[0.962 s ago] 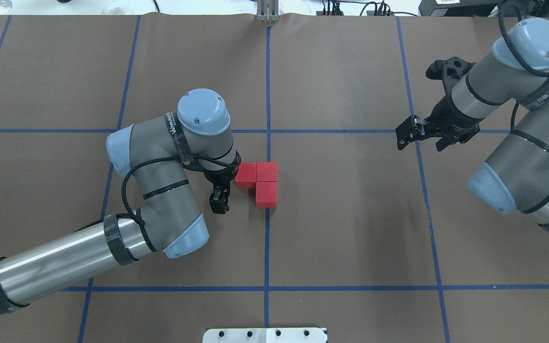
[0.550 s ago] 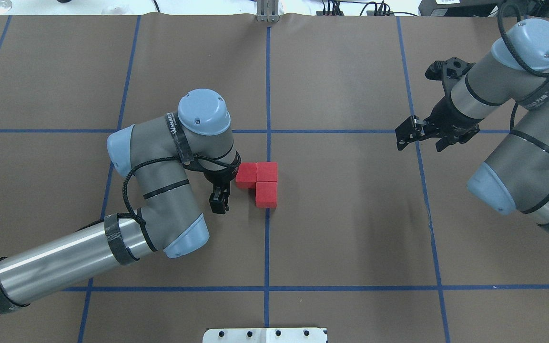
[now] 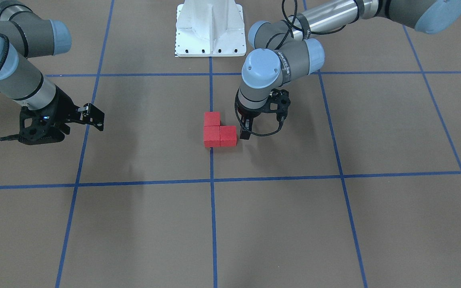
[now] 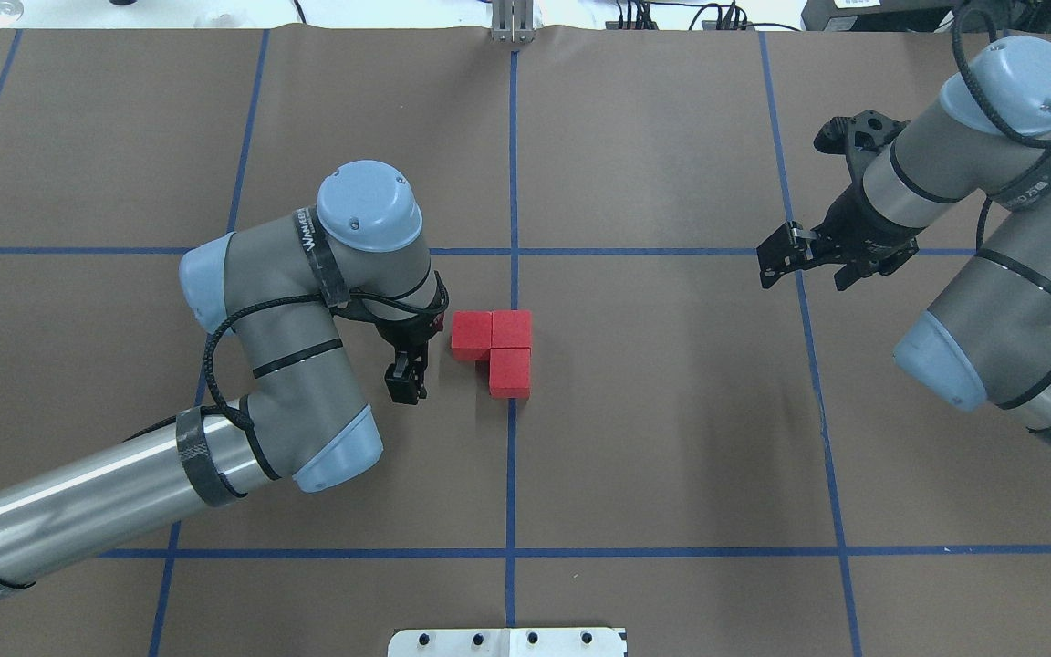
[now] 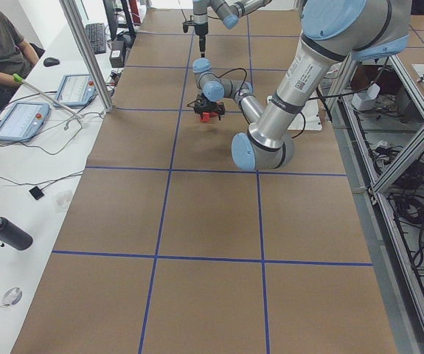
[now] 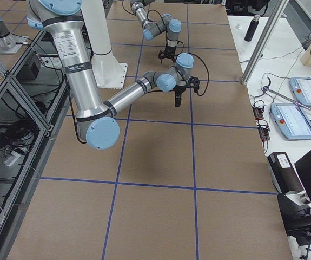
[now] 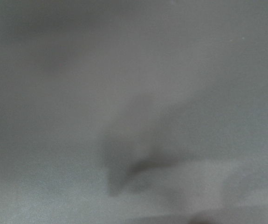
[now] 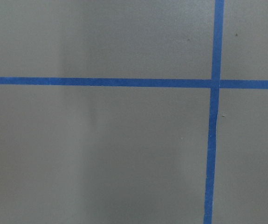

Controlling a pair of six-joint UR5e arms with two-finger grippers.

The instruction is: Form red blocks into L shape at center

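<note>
Three red blocks, likely light and stiff, form an L at the center, best pinched across flat sides; just left, the left gripper is open, the right gripper also spread.

Movement is confined to the left side. The left gripper is drawing away leftward from the red blocks. The gap to the nearest cube is widening, where half a second earlier the gripper stood just beside it. The left arm is travelling left with it, its blue-capped wrist joint also shifting slightly toward the far side.
</note>
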